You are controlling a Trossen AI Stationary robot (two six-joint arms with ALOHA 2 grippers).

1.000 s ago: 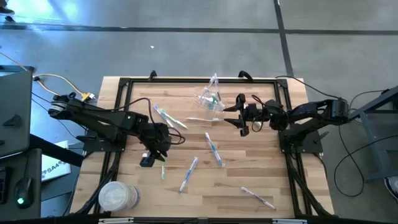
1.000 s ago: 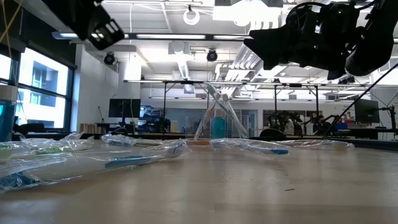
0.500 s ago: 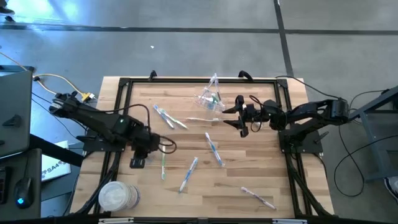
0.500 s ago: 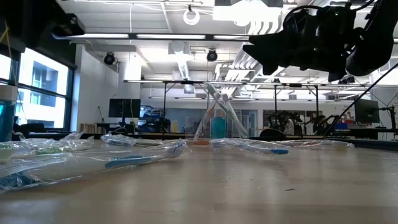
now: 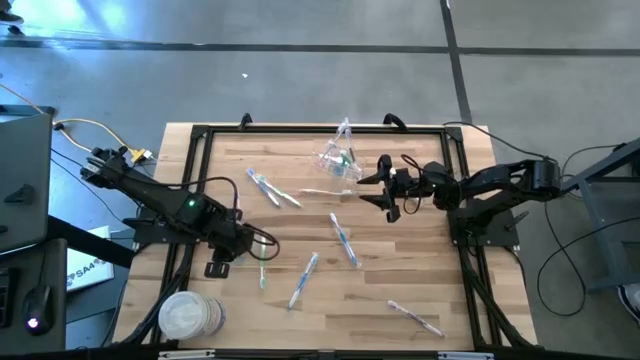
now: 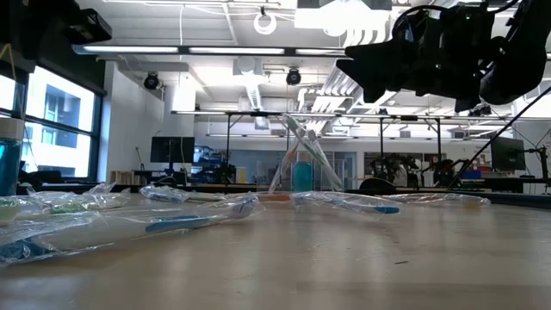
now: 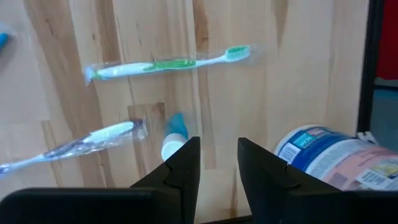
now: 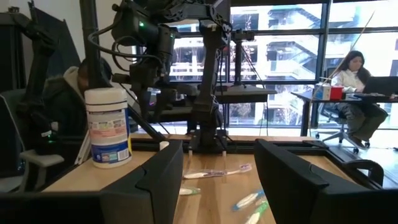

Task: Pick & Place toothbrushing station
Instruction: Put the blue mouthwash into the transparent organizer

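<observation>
A clear plastic cup (image 5: pixel 335 160) stands near the table's far edge with toothbrushes leaning in it; it also shows in the low view (image 6: pixel 298 168). Wrapped toothbrushes lie flat across the table (image 5: pixel 343 240) (image 5: pixel 303 278) (image 5: pixel 262 186) (image 5: pixel 415 317). My left gripper (image 5: pixel 218 266) hovers open and empty by the table's left edge, over a small white-capped blue bottle and near a green toothbrush (image 7: pixel 168 62). My right gripper (image 5: pixel 384 190) hovers open and empty just right of the cup, with fingers wide apart in its wrist view (image 8: pixel 217 180).
A labelled wipes tub with a white lid stands at the near left corner; it also shows in the left wrist view (image 7: pixel 336 155). A black frame (image 5: pixel 200 135) runs round the table top. Bare wood lies at the near middle (image 5: pixel 350 300).
My left gripper has drawn back from the middle toward the table's left edge, empty. The toothbrushes and cup have stayed where they were.
</observation>
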